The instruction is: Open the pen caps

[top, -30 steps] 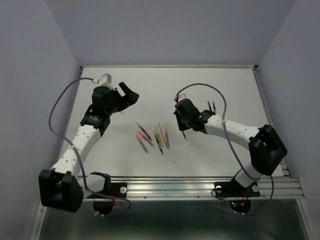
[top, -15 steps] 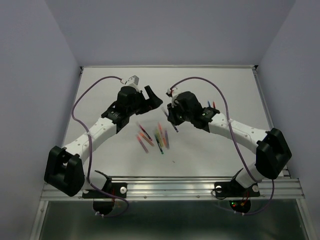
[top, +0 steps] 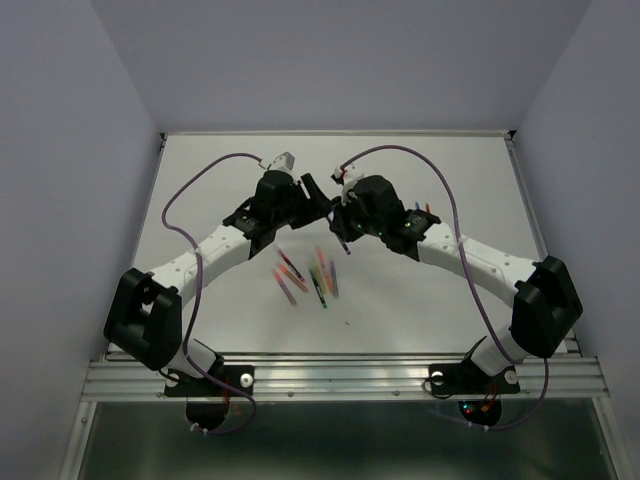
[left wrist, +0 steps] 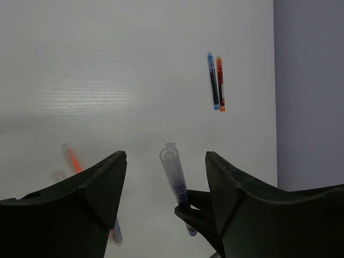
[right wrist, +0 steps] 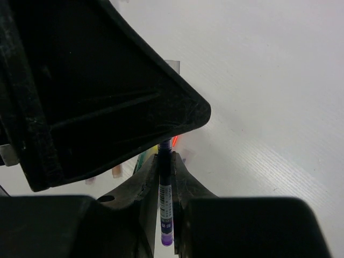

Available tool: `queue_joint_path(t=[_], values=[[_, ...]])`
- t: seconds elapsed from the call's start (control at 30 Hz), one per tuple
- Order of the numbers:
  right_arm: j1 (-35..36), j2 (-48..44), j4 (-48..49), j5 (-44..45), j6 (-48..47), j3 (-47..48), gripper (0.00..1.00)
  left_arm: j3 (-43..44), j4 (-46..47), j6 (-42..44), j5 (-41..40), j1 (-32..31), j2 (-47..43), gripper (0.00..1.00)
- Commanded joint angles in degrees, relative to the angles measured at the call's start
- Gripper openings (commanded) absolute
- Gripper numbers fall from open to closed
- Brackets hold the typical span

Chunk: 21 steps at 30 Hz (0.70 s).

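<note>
Both arms had swung inward over the last second, from well apart to meeting above the far side of the pile [top: 305, 272] of pens. My left gripper [left wrist: 165, 156] had travelled furthest, from far out to the left of the pile to a spot just beyond it. My right gripper [right wrist: 165, 162] had lifted its pen [right wrist: 165, 201] away from the pile's right side and carried it to the same place.

That right gripper was clamped tight on the dark barrel, low on its length, with the capped end pointing out towards my other hand. My left gripper stood wide apart and had hold of nothing. Its two fingers [left wrist: 102, 177] flanked the pale, see-through cap [left wrist: 169, 157] without touching it. From the left wrist the cap sat between them, a little nearer the right one.

I judged that this put me at the handover point of the first uncapping: one hand bracing the barrel, the other lined up to pinch the cap and draw it off along the pen's axis. The cap was slim and smooth, so a grip slightly off centre could slip or knock the pen askew. The pens in the pile lay untouched, and a blue and orange pair [left wrist: 216, 80] lay far to the right of the pile.
</note>
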Motion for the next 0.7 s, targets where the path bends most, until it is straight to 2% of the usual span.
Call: queue_joint_path(t=[0.0, 0.03, 0.27, 0.4, 0.53, 0.57, 0.6, 0.67], values=[[-0.2, -0.1, 3.6, -1.2, 0.2, 2.7, 0.01, 3.3, 3.4, -1.0, -0.9, -0.6, -0.1, 0.69], [-0.2, -0.1, 3.7, -1.3, 0.2, 2.6, 0.01, 3.2, 3.6, -1.4, -0.9, -0.7, 0.0, 0.69], [-0.2, -0.1, 4.1, -1.1, 0.2, 2.5, 0.01, 3.7, 4.1, -1.8, -0.4, -0.8, 0.9, 0.44], [-0.2, -0.3, 4.6, -1.0, 0.2, 2.5, 0.01, 3.7, 4.2, -1.6, 0.0, -1.2, 1.4, 0.36], [-0.2, -0.2, 5.0, -0.5, 0.4, 2.8, 0.01, 3.9, 4.5, -1.6, 0.7, -1.5, 1.8, 0.20], [-0.2, -0.2, 5.1, -0.4, 0.4, 2.9, 0.01, 3.9, 4.4, -1.8, 0.7, -1.4, 1.9, 0.07], [-0.2, -0.1, 5.2, -0.3, 0.4, 2.9, 0.01, 3.9, 4.5, -1.7, 0.8, -1.5, 1.8, 0.02], [-0.2, -0.1, 5.3, 0.3, 0.5, 3.0, 0.01, 3.8, 4.6, -1.7, 0.8, -1.5, 1.6, 0.00]])
